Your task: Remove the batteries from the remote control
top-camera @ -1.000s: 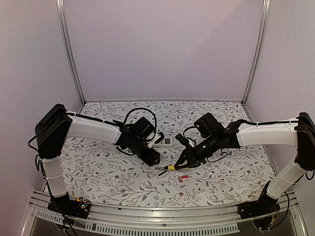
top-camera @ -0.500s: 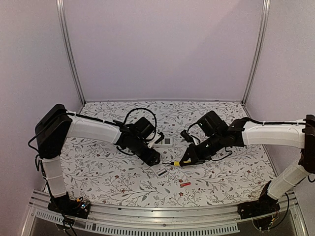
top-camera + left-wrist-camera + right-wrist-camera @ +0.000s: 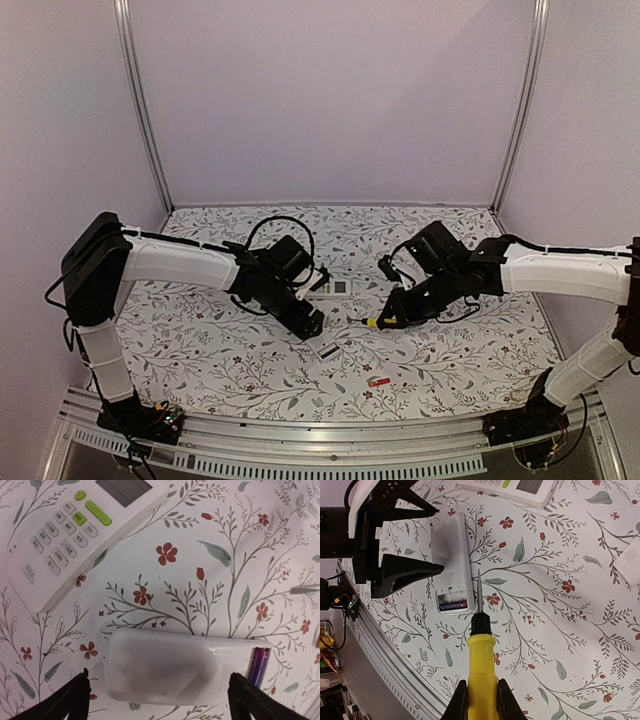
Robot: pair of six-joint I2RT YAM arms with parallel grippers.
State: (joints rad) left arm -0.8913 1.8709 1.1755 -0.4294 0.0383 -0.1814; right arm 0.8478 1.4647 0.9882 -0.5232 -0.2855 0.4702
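Progress first, from the top view: one red battery [image 3: 378, 381] lies loose on the table [image 3: 200, 340], near of both arms and well apart from the remote [image 3: 326, 349], so I judge at least one is out. The remote lies just near of the tip of the left arm [image 3: 190, 265]. A second remote [image 3: 335, 287] lies farther back, between the arms. The right arm [image 3: 560, 272] carries a screwdriver [image 3: 375, 323], right of the remote. I can't make out other loose batteries from here.

Left wrist view: the remote lies face down right below me, open at its right end, where a dark purple battery [image 3: 259, 666] shows inside. The left fingers [image 3: 75, 700] are spread wide over it, pinching nothing. The second remote lies face up, farther off.

Right wrist view: the right fingers [image 3: 458, 700] are pressed on the screwdriver's yellow handle. Its tip hovers just right of the remote, beside the open end. I see one dark battery in there; whether another lies next to it I cannot tell.

My read is that the job is part done: the remote is opened and one battery is out. At least one is left to pry up and lift clear.
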